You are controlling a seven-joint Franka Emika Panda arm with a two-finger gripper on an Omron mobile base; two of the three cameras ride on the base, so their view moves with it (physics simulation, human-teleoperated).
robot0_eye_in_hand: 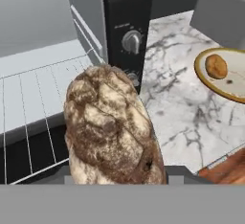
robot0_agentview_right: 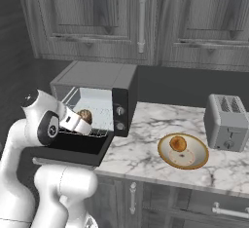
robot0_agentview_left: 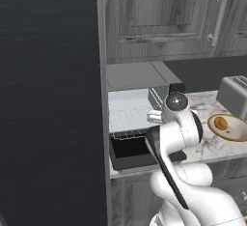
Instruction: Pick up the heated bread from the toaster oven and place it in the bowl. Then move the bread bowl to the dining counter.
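Note:
The heated bread [robot0_eye_in_hand: 112, 127], a dark-brown crusty chunk, sits right at my gripper [robot0_eye_in_hand: 117, 176] and hides both fingertips. My gripper [robot0_agentview_right: 85, 122] is shut on the bread [robot0_agentview_right: 85, 115] just above the wire rack [robot0_eye_in_hand: 33, 94], at the mouth of the grey toaster oven [robot0_agentview_right: 97, 73]. The oven's dark door [robot0_agentview_right: 78, 146] hangs open. To the right, on the marble top, the tan bowl [robot0_agentview_right: 165, 158] holds a paler golden piece [robot0_agentview_right: 177, 143]. In the hand view the bowl [robot0_eye_in_hand: 201, 72] lies at the upper right. The dining counter just shows at the lower right of the hand view.
A silver slot toaster [robot0_agentview_right: 226, 122] stands right of the bowl, at the back of the marble top [robot0_agentview_right: 136, 144]. The oven's black knob panel [robot0_eye_in_hand: 127, 22] faces the bread's right side. Grey wall cabinets [robot0_agentview_right: 97, 17] hang above. A dark tall panel [robot0_agentview_left: 48, 99] walls off the left.

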